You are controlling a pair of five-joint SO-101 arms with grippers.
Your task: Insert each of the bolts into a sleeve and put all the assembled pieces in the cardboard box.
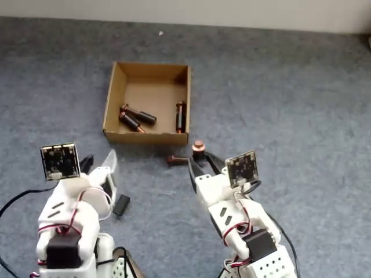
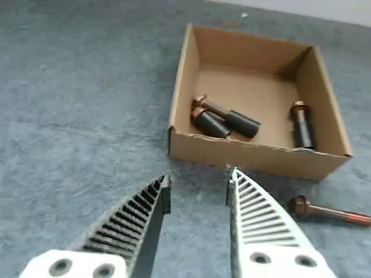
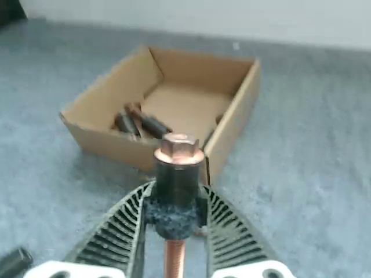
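Note:
The cardboard box [image 1: 145, 137] sits on the grey carpet and holds three bolt-in-sleeve pieces [image 1: 138, 117], one of them [image 1: 180, 116] against its right wall. My right gripper [image 1: 200, 159] stands just in front of the box's near right corner, shut on a black sleeve with a copper bolt through it [image 3: 177, 174], held upright with the bolt's head on top. A loose bolt [image 1: 177, 158] lies on the carpet beside it. My left gripper [image 2: 199, 180] is open with nothing in it, short of the box front [image 2: 255, 156]. A loose black sleeve [image 1: 121, 205] lies by the left arm.
Grey carpet stretches out to the right of and behind the box. A pale wall edge runs along the far side. The loose bolt [image 2: 327, 211] lies close to the box's near right corner, and both arm bases stand at the near edge.

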